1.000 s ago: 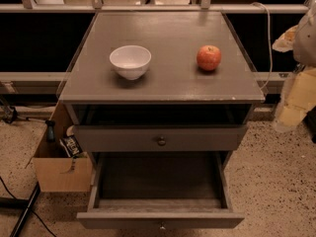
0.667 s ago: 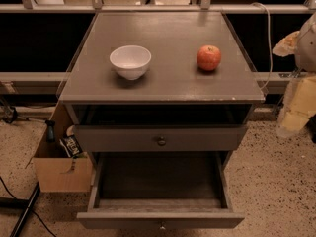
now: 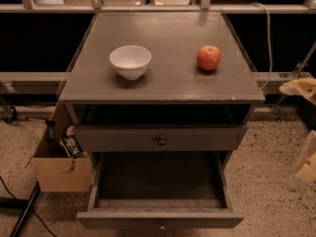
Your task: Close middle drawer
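Jutting far open, the grey middle drawer (image 3: 160,219) lies clear of the right-edge gripper (image 3: 307,164), state unclear.

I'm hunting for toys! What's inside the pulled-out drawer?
Nothing shows inside the middle drawer: only its bare floor. Its back part is hidden under the drawer above. The gripper is off to the right, beside the cabinet.

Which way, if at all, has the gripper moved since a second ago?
Yes. The gripper has dropped. It was level with the apple and is now mostly below the cabinet top, at the view's right edge.
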Available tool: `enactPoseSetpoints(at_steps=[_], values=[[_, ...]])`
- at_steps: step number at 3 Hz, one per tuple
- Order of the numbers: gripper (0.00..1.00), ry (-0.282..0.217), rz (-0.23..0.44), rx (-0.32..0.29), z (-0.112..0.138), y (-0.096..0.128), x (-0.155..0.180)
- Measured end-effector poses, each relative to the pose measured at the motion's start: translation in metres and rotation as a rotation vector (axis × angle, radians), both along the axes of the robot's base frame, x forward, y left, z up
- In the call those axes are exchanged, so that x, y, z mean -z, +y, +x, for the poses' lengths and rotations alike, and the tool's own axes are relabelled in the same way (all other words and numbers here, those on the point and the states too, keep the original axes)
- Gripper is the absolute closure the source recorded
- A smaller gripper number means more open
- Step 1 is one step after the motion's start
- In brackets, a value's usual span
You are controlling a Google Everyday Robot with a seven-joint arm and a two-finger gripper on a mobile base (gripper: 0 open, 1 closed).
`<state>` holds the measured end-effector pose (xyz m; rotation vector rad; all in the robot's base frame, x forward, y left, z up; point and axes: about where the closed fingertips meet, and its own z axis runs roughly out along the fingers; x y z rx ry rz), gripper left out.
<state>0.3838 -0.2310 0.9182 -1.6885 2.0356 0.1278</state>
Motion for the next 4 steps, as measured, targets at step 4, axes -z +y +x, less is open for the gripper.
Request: enactPoseSetpoints(at_steps=[4], values=[[0.18, 0.104, 0.064, -0.272, -0.065, 0.032, 0.147]])
